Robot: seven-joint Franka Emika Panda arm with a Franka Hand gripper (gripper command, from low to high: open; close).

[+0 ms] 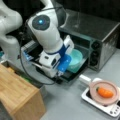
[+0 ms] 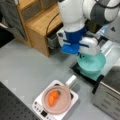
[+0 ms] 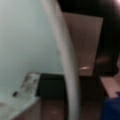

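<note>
**Bowl at risk above the oven door**

The toaster oven is shown open on the desk. The teal bowl is over its tray, the pincer at its rim; its grip cannot be told. A loose grip could let the bowl fall.

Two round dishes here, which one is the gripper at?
The teal bowl above the open oven door, right by the gripper. The pink plate sits apart on the white cooktop and holds a carrot.
</note>
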